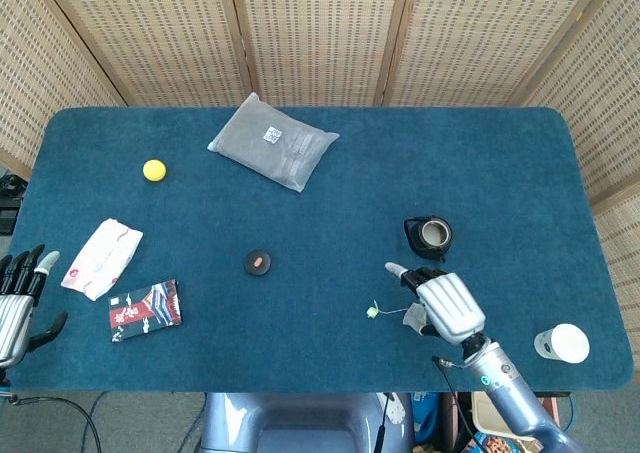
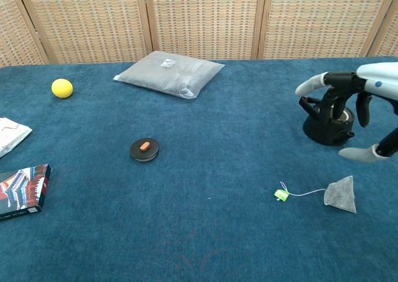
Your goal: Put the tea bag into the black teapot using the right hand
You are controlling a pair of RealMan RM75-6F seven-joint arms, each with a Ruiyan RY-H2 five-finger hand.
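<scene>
At the lower left edge of the head view, the left hand [image 1: 18,308] is kept idle, fingers spread, nothing held. One lid [image 1: 258,262] is seen left of centre, so the one black teapot [image 1: 430,236] stands uncovered. At lower right, the right hand [image 1: 447,306] is poised over the single tea bag [image 2: 341,193], fingers apart, nothing grasped.

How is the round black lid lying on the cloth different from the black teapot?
The flat round black lid is a low disc with a small orange knob; the black teapot stands taller, has a handle and its mouth is uncovered. The lid lies alone mid-table; the teapot sits behind the right hand in the chest view. Both are black and rest on the blue cloth.
</scene>
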